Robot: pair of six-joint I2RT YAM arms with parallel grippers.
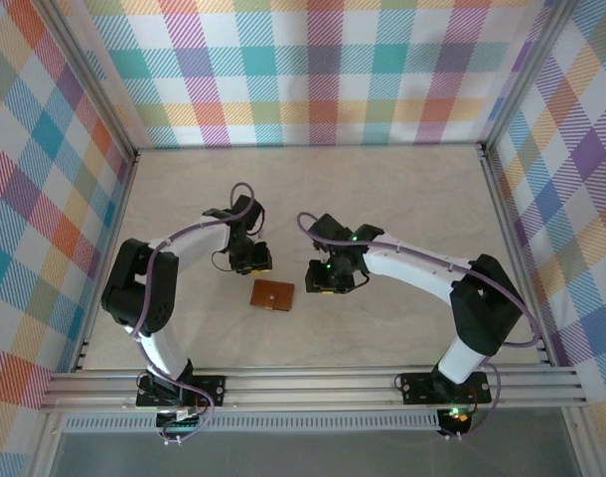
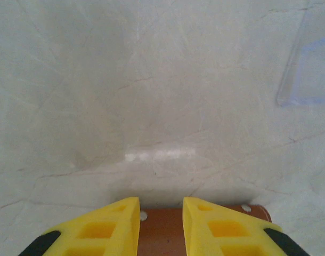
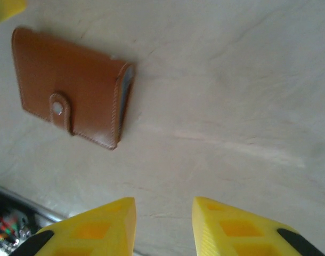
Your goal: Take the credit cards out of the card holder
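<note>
Holder (image 1: 272,295): shut, tab (image 3: 57,108) snapped, flat on desk (image 1: 402,199) between my arms. Left fingers (image 2: 106,226), right fingers (image 3: 93,229): parted, empty. Risks, I judge: leather skids under a one-sided push; cards (image 3: 128,80) jam inside.

"Where does the wallet (image 1: 271,295) lie?"

"Flat on the table (image 1: 402,199), toward the near edge, about midway between the two arm bases."

"And the grippers?"

"The left gripper (image 1: 251,263) hangs just behind the wallet, over its far left edge. The right gripper (image 1: 323,281) is near the wallet's right side, apart from it."
</note>
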